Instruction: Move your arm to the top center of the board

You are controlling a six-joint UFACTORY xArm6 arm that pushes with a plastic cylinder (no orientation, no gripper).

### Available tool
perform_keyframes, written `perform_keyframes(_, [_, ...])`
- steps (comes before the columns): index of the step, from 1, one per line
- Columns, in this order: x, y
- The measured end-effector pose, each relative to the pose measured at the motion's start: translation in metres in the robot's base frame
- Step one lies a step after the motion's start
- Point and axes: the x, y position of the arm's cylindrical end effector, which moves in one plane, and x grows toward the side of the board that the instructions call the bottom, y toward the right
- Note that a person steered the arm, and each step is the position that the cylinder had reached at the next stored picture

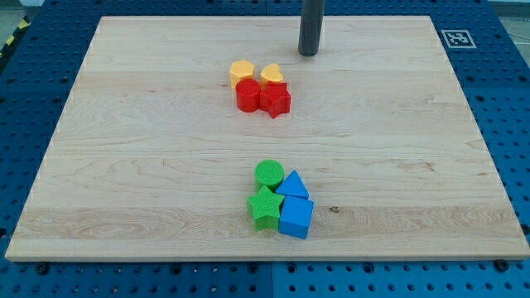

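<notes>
Board point(124, 165): you see a pale wooden rectangle lying flat on a blue perforated table point(33, 281), its long axis running from the view's left to the view's right, the far edge at the view's top looking shorter than the near one. My tip point(309, 54) sits on the board near its top edge, a little right of centre; the rod stands close to upright and runs out of the view's top. There are no jaws on it, so nothing opens or closes, and it touches no block.

Down and to the left of my tip, apart from it, you find a tight cluster of four. The yellow hexagon point(242, 70) and the yellow block point(272, 74), whose shape you cannot quite make out, lie at the back. The red cylinder point(248, 95) and the red star point(275, 99) lie just in front, touching them.

Well apart, toward the view's bottom, is a second cluster: the green cylinder point(269, 175) at the back, the blue triangle point(293, 185) beside it on the right, the green star point(265, 208) in front on the left, and the blue cube point(296, 218) in front on the right.

A black-and-white marker point(456, 38) lies on the table beside the board's top right corner.
</notes>
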Motion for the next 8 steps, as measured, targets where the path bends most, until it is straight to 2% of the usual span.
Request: perform_keyframes(8, [-0.028,0.000])
